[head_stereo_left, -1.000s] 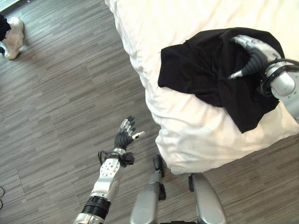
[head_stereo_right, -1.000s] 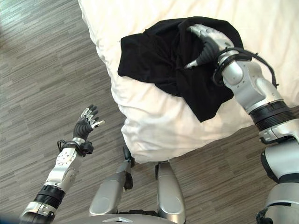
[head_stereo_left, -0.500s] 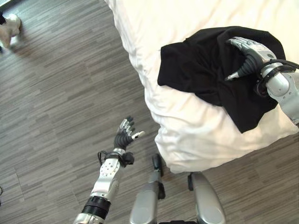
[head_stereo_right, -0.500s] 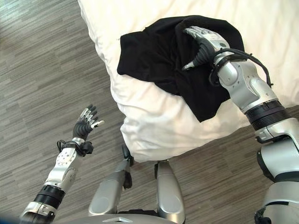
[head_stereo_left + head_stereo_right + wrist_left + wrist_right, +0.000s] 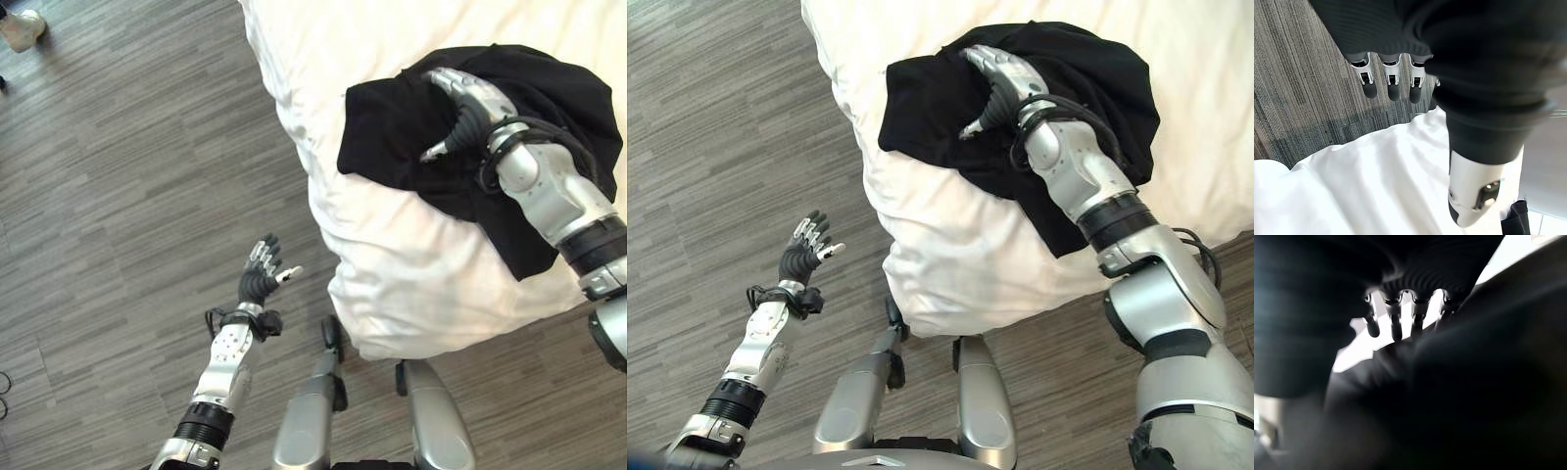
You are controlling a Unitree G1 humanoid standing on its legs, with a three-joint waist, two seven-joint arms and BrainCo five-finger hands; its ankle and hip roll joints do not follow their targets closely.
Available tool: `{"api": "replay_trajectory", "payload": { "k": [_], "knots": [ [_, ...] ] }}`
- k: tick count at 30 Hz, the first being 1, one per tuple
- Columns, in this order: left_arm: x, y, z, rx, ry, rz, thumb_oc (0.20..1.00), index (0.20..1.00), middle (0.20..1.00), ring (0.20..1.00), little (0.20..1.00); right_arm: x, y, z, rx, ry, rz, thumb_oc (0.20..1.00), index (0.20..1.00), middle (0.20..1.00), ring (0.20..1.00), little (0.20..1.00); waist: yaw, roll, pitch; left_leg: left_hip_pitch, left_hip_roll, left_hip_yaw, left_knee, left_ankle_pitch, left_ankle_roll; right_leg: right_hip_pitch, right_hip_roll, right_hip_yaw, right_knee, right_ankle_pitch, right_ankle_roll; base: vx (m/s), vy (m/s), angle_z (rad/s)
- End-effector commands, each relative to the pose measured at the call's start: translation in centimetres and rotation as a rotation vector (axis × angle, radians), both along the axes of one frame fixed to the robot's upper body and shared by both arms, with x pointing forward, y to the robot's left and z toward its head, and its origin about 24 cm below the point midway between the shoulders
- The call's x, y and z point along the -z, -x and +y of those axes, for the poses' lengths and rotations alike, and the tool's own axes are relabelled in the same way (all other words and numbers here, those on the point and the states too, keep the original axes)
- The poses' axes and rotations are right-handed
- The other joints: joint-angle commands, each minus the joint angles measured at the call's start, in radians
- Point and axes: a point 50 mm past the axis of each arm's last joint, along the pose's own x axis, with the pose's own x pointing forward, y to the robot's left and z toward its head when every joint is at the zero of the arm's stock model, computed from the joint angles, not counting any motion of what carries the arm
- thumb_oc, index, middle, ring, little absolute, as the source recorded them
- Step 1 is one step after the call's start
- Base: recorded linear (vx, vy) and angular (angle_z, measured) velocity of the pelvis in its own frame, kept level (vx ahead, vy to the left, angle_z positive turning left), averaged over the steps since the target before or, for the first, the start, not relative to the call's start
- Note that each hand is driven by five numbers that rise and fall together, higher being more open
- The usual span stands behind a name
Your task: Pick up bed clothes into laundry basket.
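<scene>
- A crumpled black garment lies at 1 o'clock on our soft white bed, near its rounded corner.
- Our right robot hand rests on it, fingers relaxed, grasping nothing.
- Our left robot hand hangs released over grey wood-plank floor.
- A pale shoe sits at 11 o'clock.

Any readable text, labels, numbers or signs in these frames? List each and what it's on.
None can be read.
Black garment on the white bed: plain, no print or tag shows.
Right hand resting on the garment, left hand over the wood-look floor: no legible markings.
Shoe at the far corner: too small to tell.
</scene>
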Motion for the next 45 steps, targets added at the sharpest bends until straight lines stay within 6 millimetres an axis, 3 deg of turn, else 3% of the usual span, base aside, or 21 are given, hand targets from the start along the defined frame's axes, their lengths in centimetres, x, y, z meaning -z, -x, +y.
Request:
{"api": "replay_trajectory", "payload": {
  "k": [1,2,4,6,7,9,10,12,13,14,16,17,18,22,26,31,34,36,38,41,45],
  "knots": [
    [-1.5,-0.2,0.7,0.010,-0.058,-0.072,1.000,1.000,1.000,1.000,1.000,-0.9,-0.7,-0.6,0.073,0.156,0.003,1.000,1.000,1.000,1.000,1.000,0.020,-0.031,-0.015,0.006,-0.014,-0.031,0.006,0.005,-0.052,0.030,-0.065,0.085,0.026,-0.074,0.068,0.01,-0.007,0.03],
    [-1.7,-0.3,0.9,0.007,-0.065,-0.077,1.000,1.000,1.000,1.000,1.000,0.5,-1.0,-1.5,0.118,0.255,0.067,1.000,1.000,1.000,1.000,1.000,0.021,-0.028,-0.013,0.003,-0.014,-0.035,0.006,0.007,-0.054,0.030,-0.067,0.081,0.026,-0.074,0.068,0.01,-0.007,0.04],
    [-1.7,-0.3,1.0,0.003,-0.067,-0.078,1.000,1.000,1.000,1.000,1.000,1.1,-1.0,-1.9,0.140,0.319,0.097,1.000,1.000,1.000,1.000,1.000,0.018,-0.026,-0.011,0.003,-0.014,-0.037,0.006,0.007,-0.055,0.030,-0.067,0.079,0.026,-0.074,0.067,0.01,-0.009,0.07],
    [-1.9,-0.3,1.4,-0.002,-0.089,-0.081,1.000,1.000,1.000,1.000,1.000,2.0,-0.8,-4.7,0.242,0.513,0.161,1.000,1.000,1.000,1.000,1.000,0.014,-0.028,-0.008,-0.001,-0.014,-0.041,0.006,0.007,-0.055,0.030,-0.068,0.078,0.026,-0.075,0.066,0.01,-0.009,0.14],
    [-1.9,-0.3,1.3,-0.002,-0.087,-0.081,1.000,1.000,1.000,1.000,1.000,2.0,-0.8,-4.7,0.242,0.516,0.160,1.000,1.000,1.000,1.000,1.000,0.013,-0.026,-0.008,-0.001,-0.014,-0.042,0.006,0.007,-0.055,0.030,-0.068,0.077,0.026,-0.075,0.066,0.01,0.001,0.14],
    [-1.8,-0.3,1.3,0.003,-0.096,-0.077,1.000,1.000,1.000,1.000,1.000,2.5,-0.5,-7.8,0.354,0.634,0.209,1.000,1.000,1.000,1.000,1.000,0.013,-0.026,-0.006,-0.004,-0.016,-0.045,0.006,0.007,-0.056,0.030,-0.069,0.077,0.027,-0.076,0.065,0.01,0.004,0.10],
    [-2.0,-0.3,1.2,0.018,-0.097,-0.083,1.000,1.000,1.000,1.000,1.000,2.6,0.3,-11.3,0.466,0.754,0.265,1.000,1.000,1.000,1.000,1.000,0.013,-0.026,-0.006,-0.007,-0.017,-0.048,0.006,0.009,-0.058,0.032,-0.072,0.078,0.026,-0.078,0.064,0.01,0.000,0.04],
    [-1.9,-0.2,1.0,0.027,-0.084,-0.084,1.000,1.000,1.000,1.000,1.000,2.6,1.0,-13.9,0.554,0.833,0.297,1.000,1.000,1.000,1.000,1.000,0.011,-0.022,-0.003,-0.009,-0.017,-0.051,0.006,0.009,-0.058,0.032,-0.073,0.076,0.025,-0.079,0.063,0.00,-0.005,0.05],
    [-1.9,-0.2,1.0,0.028,-0.083,-0.084,1.000,1.000,1.000,1.000,1.000,2.6,1.0,-13.9,0.555,0.835,0.296,1.000,1.000,1.000,1.000,1.000,0.011,-0.021,-0.003,-0.009,-0.017,-0.052,0.006,0.009,-0.058,0.032,-0.073,0.075,0.026,-0.079,0.063,0.00,-0.009,0.14],
    [-2.0,-0.2,1.0,0.032,-0.082,-0.086,1.000,1.000,1.000,1.000,1.000,2.7,2.3,-17.1,0.661,0.938,0.354,1.000,1.000,1.000,1.000,1.000,0.010,-0.022,-0.001,-0.010,-0.018,-0.055,0.006,0.010,-0.059,0.033,-0.074,0.075,0.025,-0.080,0.063,0.00,-0.006,0.18],
    [-2.0,-0.2,0.9,0.036,-0.080,-0.085,1.000,1.000,1.000,1.000,1.000,3.0,2.9,-18.3,0.699,0.981,0.384,1.000,1.000,1.000,1.000,1.000,0.009,-0.020,-0.001,-0.011,-0.019,-0.056,0.006,0.010,-0.059,0.033,-0.074,0.073,0.024,-0.081,0.064,0.01,-0.005,0.16],
    [-1.8,0.0,1.0,0.031,-0.081,-0.077,1.000,1.000,1.000,1.000,1.000,3.2,4.5,-21.1,0.793,1.074,0.447,1.000,1.000,1.000,1.000,1.000,0.007,-0.021,-0.002,-0.012,-0.020,-0.057,0.006,0.010,-0.059,0.034,-0.075,0.072,0.024,-0.082,0.065,0.01,-0.002,0.11],
    [-1.7,0.0,1.0,0.033,-0.081,-0.076,1.000,1.000,1.000,1.000,1.000,3.3,4.5,-21.1,0.793,1.075,0.449,1.000,1.000,1.000,1.000,1.000,0.007,-0.020,-0.003,-0.012,-0.020,-0.057,0.006,0.010,-0.059,0.034,-0.075,0.071,0.024,-0.082,0.065,0.02,-0.004,0.12],
    [-1.3,0.4,1.2,0.020,-0.070,-0.060,1.000,1.000,1.000,1.000,1.000,3.4,7.0,-24.6,0.922,1.155,0.545,1.000,1.000,1.000,1.000,1.000,0.003,-0.019,-0.012,-0.013,-0.023,-0.059,0.006,0.006,-0.058,0.034,-0.075,0.072,0.022,-0.085,0.066,0.01,-0.002,0.07],
    [-1.2,0.5,1.0,0.025,-0.066,-0.056,1.000,1.000,1.000,1.000,1.000,3.7,7.3,-24.9,0.927,1.161,0.562,1.000,1.000,1.000,1.000,1.000,0.001,-0.020,-0.016,-0.013,-0.023,-0.057,0.006,0.004,-0.057,0.034,-0.076,0.074,0.020,-0.085,0.067,0.00,-0.002,0.02],
    [-1.4,0.3,1.0,0.013,-0.066,-0.064,1.000,1.000,1.000,1.000,1.000,4.2,6.1,-23.1,0.845,1.078,0.496,1.000,1.000,1.000,1.000,1.000,-0.004,-0.021,-0.010,-0.011,-0.021,-0.053,0.006,0.004,-0.055,0.031,-0.074,0.079,0.021,-0.082,0.068,0.00,0.000,0.00],
    [-1.6,0.2,1.0,-0.008,-0.065,-0.078,1.000,1.000,1.000,1.000,1.000,5.6,4.2,-19.5,0.683,0.866,0.379,1.000,1.000,1.000,1.000,1.000,-0.015,-0.023,-0.003,-0.014,-0.019,-0.041,0.006,0.001,-0.054,0.022,-0.071,0.086,0.020,-0.075,0.074,0.00,-0.001,-0.02],
    [-1.7,0.2,1.1,-0.012,-0.068,-0.080,1.000,1.000,1.000,1.000,1.000,6.0,4.0,-18.6,0.643,0.813,0.357,1.000,1.000,1.000,1.000,1.000,-0.014,-0.025,-0.002,-0.015,-0.019,-0.038,0.006,0.001,-0.054,0.019,-0.070,0.088,0.020,-0.074,0.075,0.00,-0.005,-0.13],
    [-2.2,-0.1,1.3,-0.023,-0.082,-0.105,1.000,1.000,1.000,1.000,1.000,6.9,3.3,-15.9,0.511,0.754,0.298,1.000,1.000,1.000,1.000,1.000,-0.021,-0.023,0.007,-0.017,-0.017,-0.031,0.006,0.001,-0.054,0.012,-0.066,0.091,0.020,-0.071,0.079,0.00,-0.011,-0.23],
    [-2.6,-0.2,1.4,-0.030,-0.083,-0.121,1.000,1.000,1.000,1.000,1.000,7.8,3.1,-14.4,0.444,0.721,0.291,1.000,1.000,1.000,1.000,1.000,-0.022,-0.018,0.011,-0.019,-0.018,-0.029,0.006,0.001,-0.054,0.007,-0.067,0.090,0.020,-0.070,0.080,0.00,-0.019,-0.14],
    [-2.6,-0.1,1.6,-0.033,-0.083,-0.128,1.000,1.000,1.000,1.000,1.000,9.1,3.3,-13.9,0.402,0.710,0.308,1.000,1.000,1.000,1.000,1.000,-0.023,-0.011,0.014,-0.025,-0.019,-0.024,0.006,0.001,-0.055,-0.001,-0.069,0.089,0.019,-0.068,0.083,0.00,-0.006,-0.04]
  ]
}}
